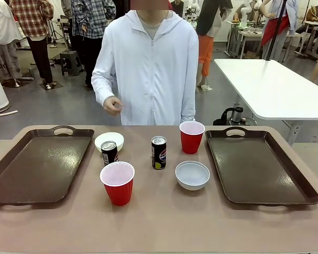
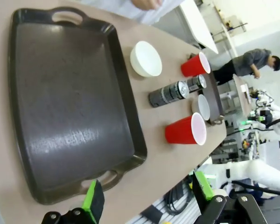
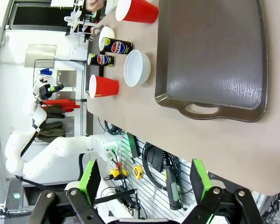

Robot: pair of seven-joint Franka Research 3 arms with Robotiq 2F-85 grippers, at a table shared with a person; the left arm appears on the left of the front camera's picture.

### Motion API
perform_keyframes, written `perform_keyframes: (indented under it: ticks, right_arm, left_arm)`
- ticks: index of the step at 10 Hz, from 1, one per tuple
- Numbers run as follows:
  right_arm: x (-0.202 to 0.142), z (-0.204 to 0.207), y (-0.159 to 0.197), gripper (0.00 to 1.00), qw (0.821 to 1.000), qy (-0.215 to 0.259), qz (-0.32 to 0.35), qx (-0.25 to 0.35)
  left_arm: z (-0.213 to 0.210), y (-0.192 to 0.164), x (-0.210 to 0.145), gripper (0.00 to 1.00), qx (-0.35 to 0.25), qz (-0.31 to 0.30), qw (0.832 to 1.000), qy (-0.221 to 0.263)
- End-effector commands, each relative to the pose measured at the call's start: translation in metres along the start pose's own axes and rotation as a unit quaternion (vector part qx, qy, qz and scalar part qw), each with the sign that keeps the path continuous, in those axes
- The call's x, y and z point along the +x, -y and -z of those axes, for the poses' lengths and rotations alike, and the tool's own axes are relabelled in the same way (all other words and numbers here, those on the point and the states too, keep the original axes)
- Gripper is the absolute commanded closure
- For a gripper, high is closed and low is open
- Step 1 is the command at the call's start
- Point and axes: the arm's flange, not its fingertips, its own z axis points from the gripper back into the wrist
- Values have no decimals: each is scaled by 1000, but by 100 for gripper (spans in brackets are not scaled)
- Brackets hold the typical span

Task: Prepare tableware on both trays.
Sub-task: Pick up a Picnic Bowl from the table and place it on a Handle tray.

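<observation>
Two dark brown trays, left (image 1: 40, 164) and right (image 1: 259, 166), lie empty at the table's ends. Between them stand a near red cup (image 1: 117, 182), a far red cup (image 1: 192, 136), two white bowls (image 1: 109, 141) (image 1: 192, 174) and two black cans (image 1: 109, 152) (image 1: 158, 152). My left gripper (image 2: 148, 193) hangs open short of the left tray (image 2: 70, 102), nothing between its fingers. My right gripper (image 3: 145, 177) is open too, off the table's near edge, short of the right tray (image 3: 210, 51).
A person in a white hooded jacket (image 1: 148, 69) stands at the far side, one hand (image 1: 113, 106) held loosely above the table. A white table (image 1: 270, 87) stands behind on the right. Bare tabletop (image 1: 164, 222) runs along the near edge.
</observation>
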Motion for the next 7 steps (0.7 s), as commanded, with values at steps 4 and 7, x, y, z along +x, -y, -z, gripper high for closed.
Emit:
perform_keyframes:
  ticks: [4, 7]
  right_arm:
    - [1, 1, 0, 0, 1000, 2, -3, 7]
    - [0, 0, -1, 0, 1000, -1, 0, -1]
  left_arm:
    - [-3, -3, 1, 0, -8, 0, 1000, 3]
    - [-3, -3, 1, 0, -8, 0, 1000, 3]
